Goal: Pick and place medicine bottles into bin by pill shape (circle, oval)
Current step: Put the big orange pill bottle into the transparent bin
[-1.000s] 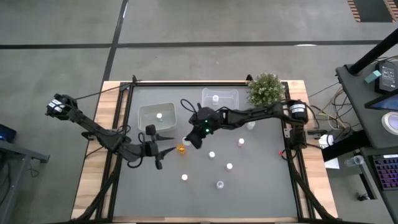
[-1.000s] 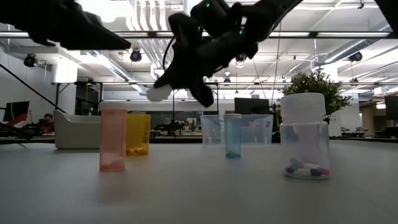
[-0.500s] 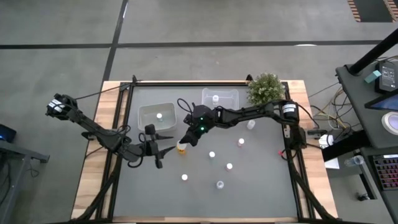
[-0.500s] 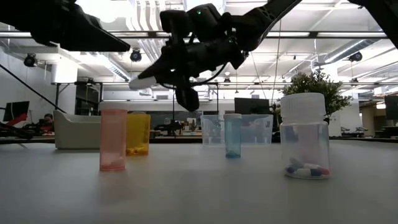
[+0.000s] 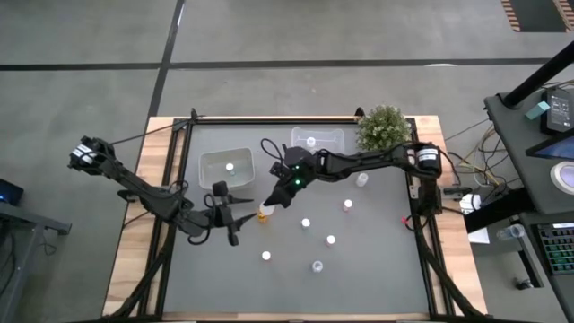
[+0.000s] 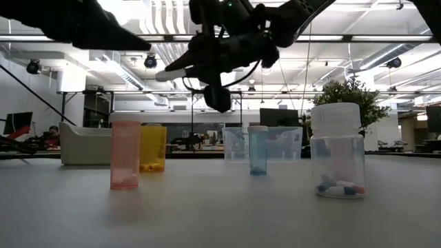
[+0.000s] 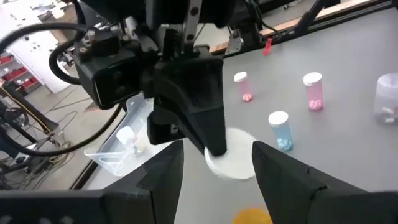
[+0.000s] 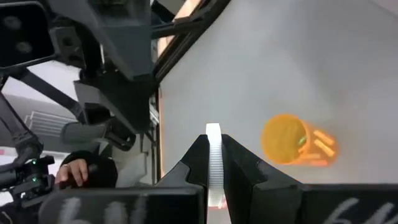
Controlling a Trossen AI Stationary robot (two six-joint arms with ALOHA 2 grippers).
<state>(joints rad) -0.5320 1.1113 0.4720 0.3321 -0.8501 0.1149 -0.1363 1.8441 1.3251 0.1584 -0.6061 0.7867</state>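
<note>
My right gripper (image 5: 267,205) is pinched on a round white plastic cap (image 8: 213,163), held above the uncapped amber plastic bottle (image 5: 264,214) near table centre. At its nine o'clock, my left gripper (image 5: 240,218) is partly open, holding nothing.

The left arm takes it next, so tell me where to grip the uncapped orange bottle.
Grip the orange bottle by its round side wall, mid-height, coming in level from the side of the left gripper. It stands upright with its mouth open, and the right gripper, holding the white cap, hangs above it.
</note>
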